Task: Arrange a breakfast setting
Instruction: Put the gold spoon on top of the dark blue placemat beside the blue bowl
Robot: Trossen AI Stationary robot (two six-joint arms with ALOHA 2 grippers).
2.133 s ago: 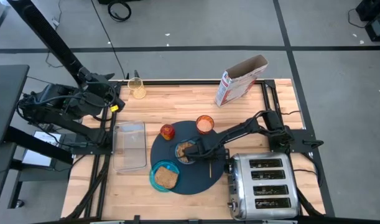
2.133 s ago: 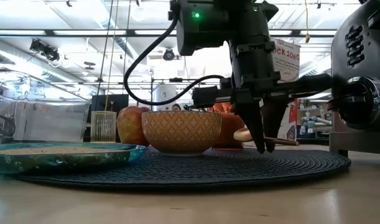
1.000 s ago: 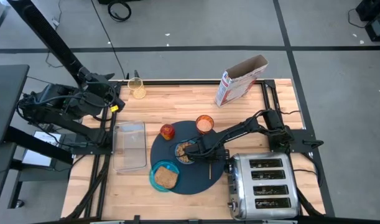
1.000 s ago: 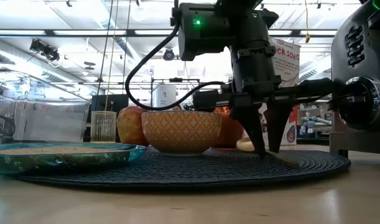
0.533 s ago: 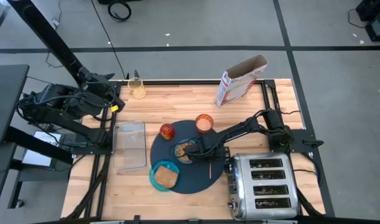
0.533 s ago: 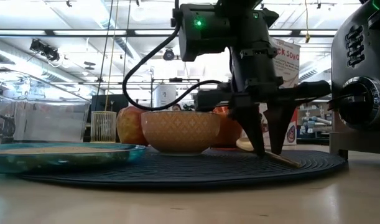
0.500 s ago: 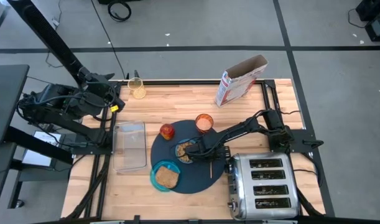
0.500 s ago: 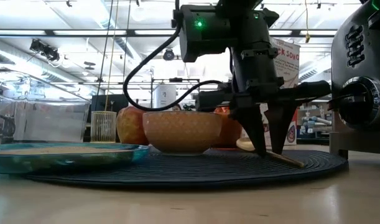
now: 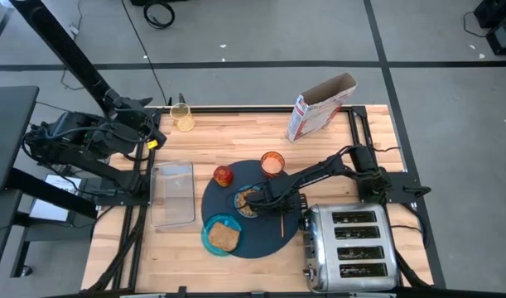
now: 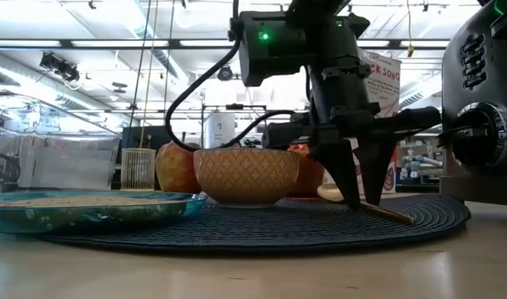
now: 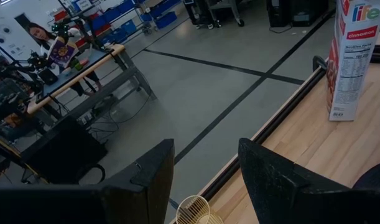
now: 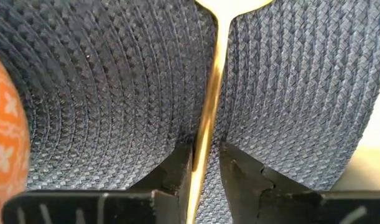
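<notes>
Your right gripper (image 10: 358, 202) down on large dark-grey round woven mat (image 9: 269, 236), fingers astride slim gold spoon (image 12: 208, 118) handle, slightly apart; clamped or just loose, can't tell. Spoon lies on mat just beside small patterned bowl (image 10: 246, 175). Teal plate (image 9: 208, 240) carries toast slice (image 9: 224, 237). Orange translucent cup (image 9: 272, 164), red-orange apple (image 9: 224, 175) at mat's far edge. Your left gripper (image 11: 205, 177) parked off table's left edge, jaws apart, empty. Cereal box (image 11: 352, 59) reads "life", "cinnamon".

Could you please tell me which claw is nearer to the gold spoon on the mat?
Right. The right claw straddles the gold spoon's handle on the mat; the left claw waits off the table's far-left corner.
</notes>
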